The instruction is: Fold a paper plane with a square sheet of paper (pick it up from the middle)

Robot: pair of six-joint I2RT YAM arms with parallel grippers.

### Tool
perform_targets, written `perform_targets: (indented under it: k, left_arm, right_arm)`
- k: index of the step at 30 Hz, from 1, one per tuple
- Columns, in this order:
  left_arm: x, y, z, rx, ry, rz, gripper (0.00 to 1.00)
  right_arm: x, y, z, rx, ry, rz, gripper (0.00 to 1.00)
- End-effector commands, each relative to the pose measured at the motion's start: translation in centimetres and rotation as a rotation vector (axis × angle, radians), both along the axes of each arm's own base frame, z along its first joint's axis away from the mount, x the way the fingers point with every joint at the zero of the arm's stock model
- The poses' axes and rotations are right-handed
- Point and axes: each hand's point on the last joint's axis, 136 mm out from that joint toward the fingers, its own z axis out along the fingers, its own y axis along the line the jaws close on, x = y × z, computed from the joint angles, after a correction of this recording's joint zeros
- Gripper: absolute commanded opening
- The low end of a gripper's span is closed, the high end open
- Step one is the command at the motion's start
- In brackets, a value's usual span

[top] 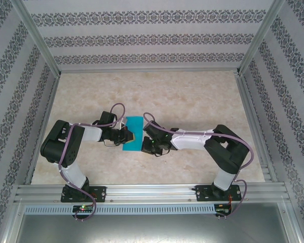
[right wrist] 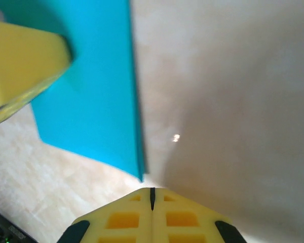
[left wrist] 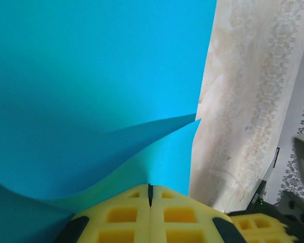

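Bright, even light; soft shadows on paper (right wrist: 91, 111); right wrist view blurred.

There are no words, numbers or signs to read here (the stripes on the walls (top: 142, 19) are just a pattern, not letters).
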Motion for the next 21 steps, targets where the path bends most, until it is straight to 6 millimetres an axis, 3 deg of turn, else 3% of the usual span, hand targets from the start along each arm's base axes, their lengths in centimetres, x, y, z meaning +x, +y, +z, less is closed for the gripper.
perform_targets:
  k: [1,3,9,21]
  left_arm:
    - [-4.7,3.2,-6.0,0.201,0.23,0.051,0.0]
    - [-4.5,3.1,-5.8,0.197,0.225,0.045,0.0]
    - [-4.3,3.0,-5.5,0.192,0.218,0.039,0.0]
    - [-4.0,2.5,-5.0,0.165,0.192,0.031,0.0]
  right_arm:
    - [2.6,2.1,4.4,0.053,-0.174,0.045,0.0]
    - [3.1,3.0,4.2,0.073,-0.169,0.043,0.0]
    - [3.0,3.8,0.8,0.074,-0.091,0.013,0.0]
    - [1.8,2.1,-2.9,-0.025,-0.004,0.03,0.0]
